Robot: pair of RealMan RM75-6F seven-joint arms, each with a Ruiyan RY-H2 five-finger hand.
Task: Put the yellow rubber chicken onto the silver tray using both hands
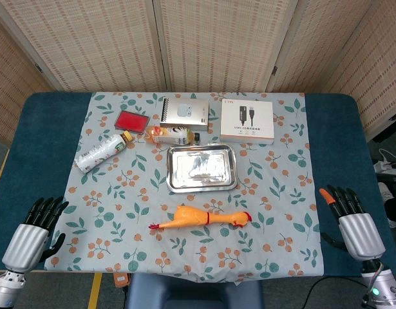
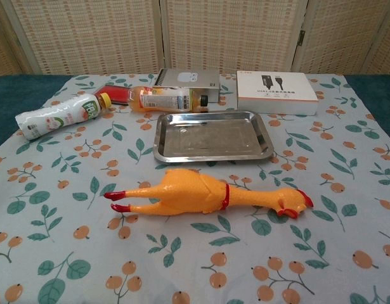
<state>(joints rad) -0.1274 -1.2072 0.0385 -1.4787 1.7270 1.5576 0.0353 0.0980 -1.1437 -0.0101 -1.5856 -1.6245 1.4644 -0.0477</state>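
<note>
The yellow rubber chicken [image 1: 201,218] [image 2: 204,194] lies on its side on the floral cloth, red feet to the left, head to the right. Just behind it sits the silver tray [image 1: 202,187] [image 2: 212,154], with nothing in it. My left hand [image 1: 35,230] hovers at the table's near left corner, fingers stretched out and apart, holding nothing. At the near right corner my right hand [image 1: 351,222] hovers the same way, fingers spread and holding nothing. Both hands are far from the chicken. The chest view shows neither hand.
Behind the tray lie an orange juice bottle [image 1: 170,134] [image 2: 164,99], a white bottle [image 1: 101,152] [image 2: 58,115], a red pad [image 1: 131,121], a spiral notebook [image 1: 184,112] and a white cable box [image 1: 247,120] [image 2: 276,92]. Blue table [image 1: 37,148] borders the cloth.
</note>
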